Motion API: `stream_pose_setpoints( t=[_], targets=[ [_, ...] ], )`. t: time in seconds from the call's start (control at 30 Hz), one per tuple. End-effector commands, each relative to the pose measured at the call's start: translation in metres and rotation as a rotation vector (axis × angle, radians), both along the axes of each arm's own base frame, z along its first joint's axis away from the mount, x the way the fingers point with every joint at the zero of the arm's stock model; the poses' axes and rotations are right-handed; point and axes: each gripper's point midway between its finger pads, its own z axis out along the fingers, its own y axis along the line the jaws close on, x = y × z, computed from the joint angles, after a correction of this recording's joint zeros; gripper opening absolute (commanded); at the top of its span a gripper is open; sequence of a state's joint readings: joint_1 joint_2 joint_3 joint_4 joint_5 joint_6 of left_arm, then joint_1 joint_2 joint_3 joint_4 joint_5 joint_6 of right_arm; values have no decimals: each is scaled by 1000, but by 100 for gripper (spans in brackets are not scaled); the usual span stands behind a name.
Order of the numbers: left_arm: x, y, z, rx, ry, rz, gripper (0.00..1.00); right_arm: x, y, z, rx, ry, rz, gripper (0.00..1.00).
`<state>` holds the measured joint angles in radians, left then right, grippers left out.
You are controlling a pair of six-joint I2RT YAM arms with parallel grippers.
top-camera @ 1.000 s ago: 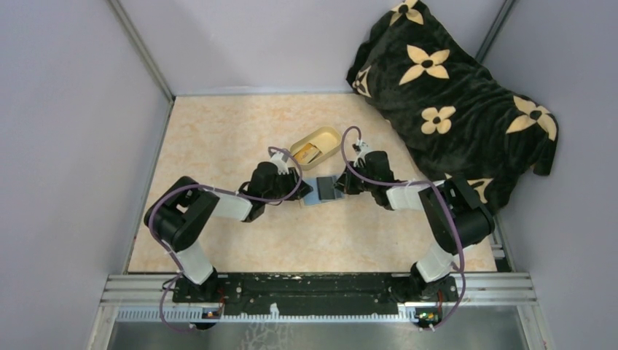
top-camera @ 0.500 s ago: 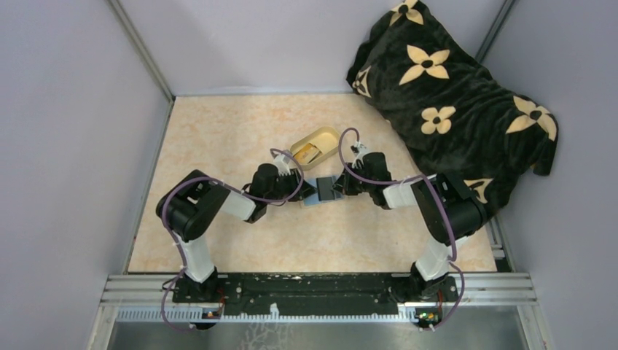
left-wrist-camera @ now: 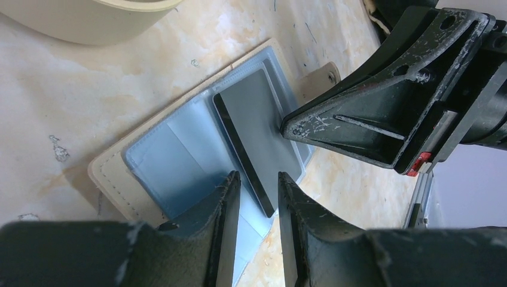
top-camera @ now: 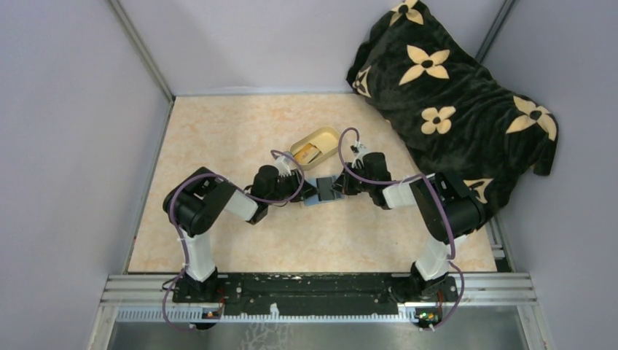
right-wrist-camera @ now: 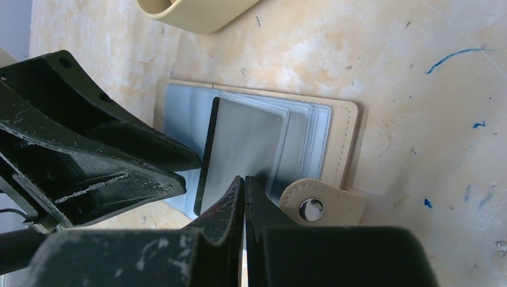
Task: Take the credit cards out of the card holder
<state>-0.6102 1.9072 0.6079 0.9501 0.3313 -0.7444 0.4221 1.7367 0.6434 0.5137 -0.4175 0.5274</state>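
Over the last second the left arm (top-camera: 211, 200) had swung its elbow in toward the middle of the table (top-camera: 218, 138), while its wrist stayed low at the left edge of the card holder (left-wrist-camera: 158, 158). The left gripper (left-wrist-camera: 257, 185) had kept the same half-spread gap, holding nothing. Its two fingers stood either side of the near corner of the one black credit card (left-wrist-camera: 263, 125) we could see, and we could not tell whether they touched it. The card holder itself had not shifted. On the other side, the right arm (top-camera: 437, 204) had drawn in only slightly, and the right gripper (right-wrist-camera: 244, 182) was still clenched with nothing between its fingers, its tip set on the card's edge near the tan tab (right-wrist-camera: 311, 208). We judged this to be a lining-up before the pull, with one side pinning and the other about to pinch. As for containers, the oval cream dish (top-camera: 326, 135) lay just beyond the holder and held something orange-yellow with a whitish part that we could not identify. The card holder lay open and flat, blue-grey faces up. The black card sat on its right half, partly out of the clear sleeves, and we could not tell whether more cards lay beneath.
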Motion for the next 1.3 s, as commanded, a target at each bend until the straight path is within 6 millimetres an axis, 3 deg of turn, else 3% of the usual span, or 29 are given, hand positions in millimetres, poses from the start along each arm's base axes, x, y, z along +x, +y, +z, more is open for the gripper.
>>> stream_pose_setpoints(
  t=[0.0, 0.17, 0.47, 0.9, 1.17, 1.27],
  targets=[
    [4, 5, -6, 31, -11, 17, 36, -6, -8, -12, -33, 34, -13, 0],
    [1, 3, -13, 33, 1, -1, 36, -4, -6, -4, -25, 13, -5, 0],
    [-5, -16, -22, -31, 47, -54, 37, -7, -2, -10, -4, 35, 10, 0],
    [-12, -20, -16, -111, 57, -72, 29, -9, -2, -14, 2, 51, 8, 0],
    [-14, -9, -24, -63, 59, -47, 31, 2, -29, 18, 19, -20, -95, 0],
    [-15, -7, -27, -56, 62, -44, 31, 2, -35, 19, -2, -26, -118, 0]
  ],
)
